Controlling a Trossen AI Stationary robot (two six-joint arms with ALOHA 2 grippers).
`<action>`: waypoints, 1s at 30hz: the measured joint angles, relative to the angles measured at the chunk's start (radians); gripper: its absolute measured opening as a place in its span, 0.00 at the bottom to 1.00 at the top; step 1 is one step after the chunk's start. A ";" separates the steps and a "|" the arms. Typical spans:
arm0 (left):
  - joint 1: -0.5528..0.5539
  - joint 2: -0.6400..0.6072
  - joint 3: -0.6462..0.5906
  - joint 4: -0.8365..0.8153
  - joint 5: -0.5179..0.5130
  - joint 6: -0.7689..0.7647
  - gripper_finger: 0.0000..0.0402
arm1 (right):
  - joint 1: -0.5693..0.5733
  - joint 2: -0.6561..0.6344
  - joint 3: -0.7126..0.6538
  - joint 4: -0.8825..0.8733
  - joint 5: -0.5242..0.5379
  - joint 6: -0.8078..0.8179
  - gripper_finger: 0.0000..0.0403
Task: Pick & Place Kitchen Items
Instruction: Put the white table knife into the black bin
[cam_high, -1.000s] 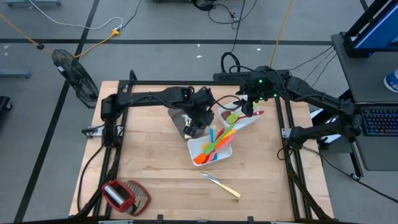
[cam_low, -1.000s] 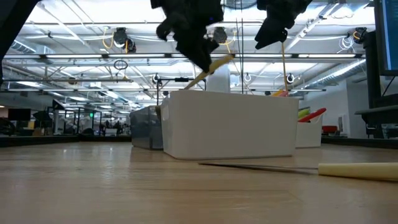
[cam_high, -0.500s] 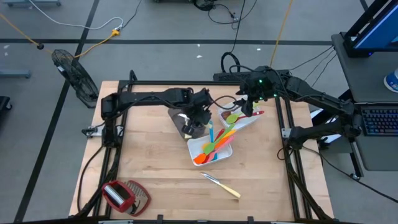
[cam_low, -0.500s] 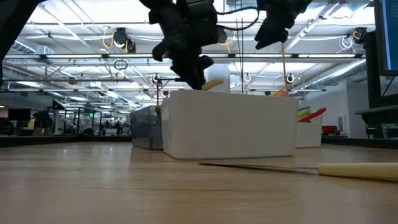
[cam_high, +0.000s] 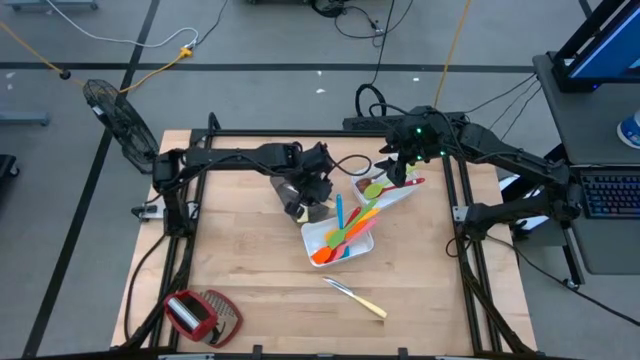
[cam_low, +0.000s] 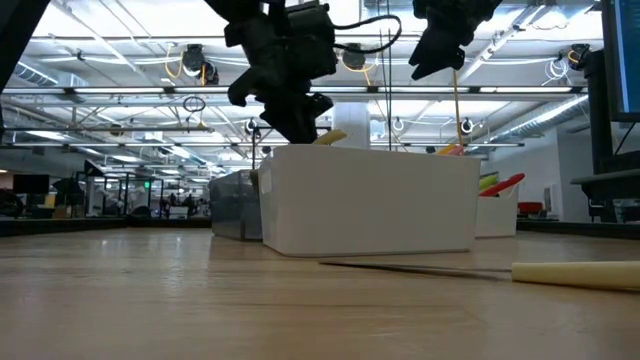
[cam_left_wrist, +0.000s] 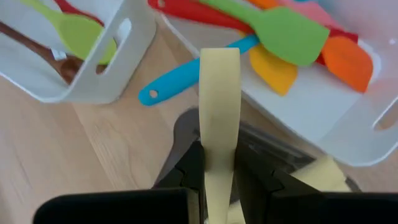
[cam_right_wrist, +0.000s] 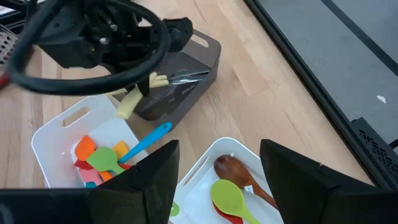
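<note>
My left gripper is shut on a pale-handled piece of cutlery just above the grey-brown tray, which holds more metal cutlery. The pale handle's free end shows in the low view. Coloured spatulas and spoons lie in the near white tray. A green spoon and a brown wooden spoon lie in the far white tray. My right gripper is open and empty above that far tray. My left gripper pinches the pale handle between its two fingers. The handle runs on forward past the fingertips, along the fingers. The fingers slant down from above. The piece is lifted clear above the grey-brown tray; its metal end is hidden behind the gripper.
A pale-handled knife lies on the bare wood near the front, also in the low view. A red-and-wire-mesh tool lies at the front left corner. The three trays stand close together at the table's middle and far side.
My left gripper has gone a little toward the table's left edge and down over the grey-brown tray, still shut. The pale handle, which slanted steeply upward, has tipped lower and its free end now sits near the white tray's rim height.
</note>
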 joint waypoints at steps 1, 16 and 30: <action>0.001 0.001 -0.001 -0.008 -0.001 -0.001 0.13 | 0.000 0.000 0.000 0.000 0.000 0.000 0.55; 0.032 0.000 -0.001 -0.054 0.012 -0.127 0.27 | 0.000 0.000 0.000 0.001 0.000 -0.003 0.55; 0.020 -0.016 -0.001 -0.100 -0.017 -0.187 0.59 | 0.000 0.000 0.000 0.001 -0.004 -0.003 0.56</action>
